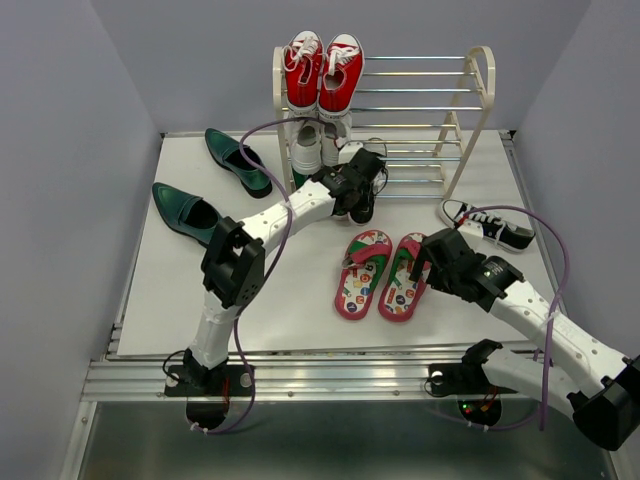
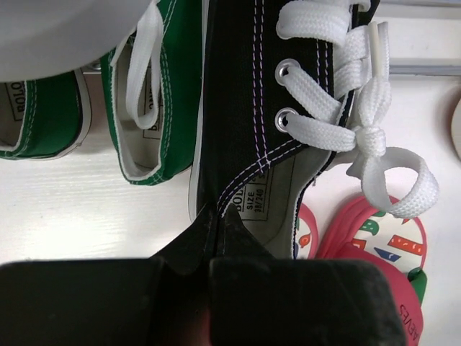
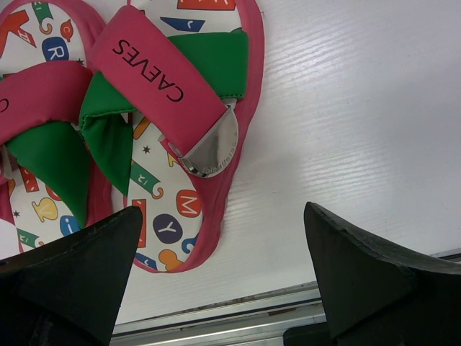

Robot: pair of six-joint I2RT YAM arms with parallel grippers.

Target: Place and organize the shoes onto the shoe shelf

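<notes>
The cream-white rack with arched side frames and thin silver rods (image 1: 486, 80) stands upright at the far side. One black low-top sneaker with white laces (image 2: 238, 108) is pinched at the rim of its opening by the left gripper (image 2: 216, 216), just before the rack's lowest tier. Its mate (image 1: 487, 225) lies on its sole to the right of the rack. Two pink-edged flip-flops with colourful footbeds (image 1: 362, 272) lie side by side at centre. Two glossy teal-green loafers (image 1: 238, 160) lie apart at left.
</notes>
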